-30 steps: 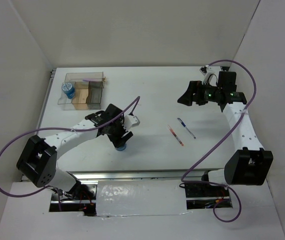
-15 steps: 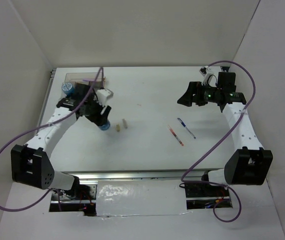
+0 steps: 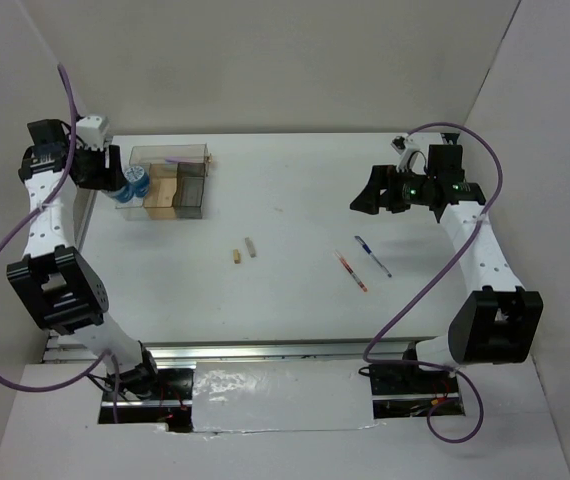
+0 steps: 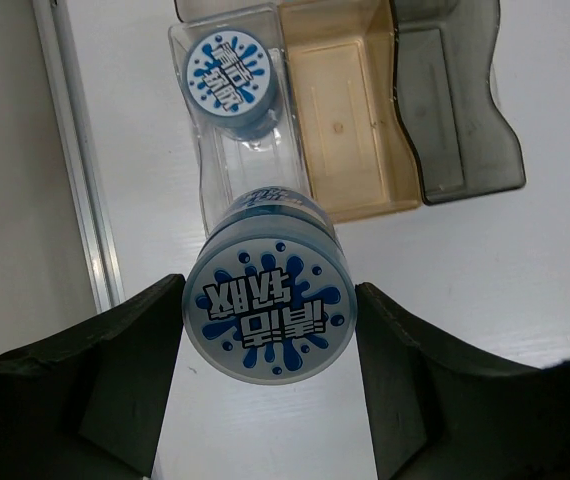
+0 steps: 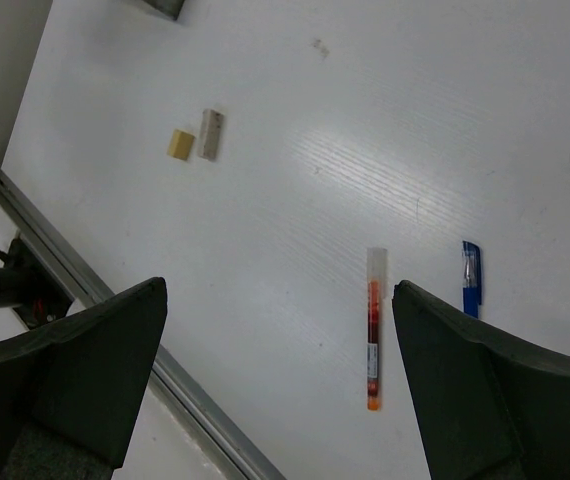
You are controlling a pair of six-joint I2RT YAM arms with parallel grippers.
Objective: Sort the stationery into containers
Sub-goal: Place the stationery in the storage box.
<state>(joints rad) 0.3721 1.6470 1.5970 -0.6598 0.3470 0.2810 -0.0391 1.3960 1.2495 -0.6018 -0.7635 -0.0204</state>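
A: Big swing from the left arm. A sec ago it was mid-desk point(image 3: 295, 190) w/ the blue tub point(image 4: 268, 312); now it's way over at the far-left corner by the organiser point(image 3: 193, 190).

B: Yep, and the left gripper point(image 4: 268, 335) is clamped on that tub, fingers snug on both sides. Wrist view puts it over the near end of the clear compartment point(image 4: 240, 165). Touching the floor of it? Can't tell.

A: The other tub point(image 4: 231, 80) sits at the far end of that same bay, so this looks like no. 2 going in beside it.

B: Meaning the tubs are nearly done, pending release. W/ the arm gone from the middle, the two tan stubs point(image 3: 236, 256) show now, lying just beside each other.

A: Right side?

B: Barely moved. Right gripper point(image 5: 280, 380) is spread wide w/ nothing in it, hovering above the red-orange pen point(image 5: 372, 342) and blue pen point(image 5: 471, 278). Both lie flat on the desk, near each other, not touching.

A: So pens + stubs are left to sort.

B: Likely, once that tub drops.
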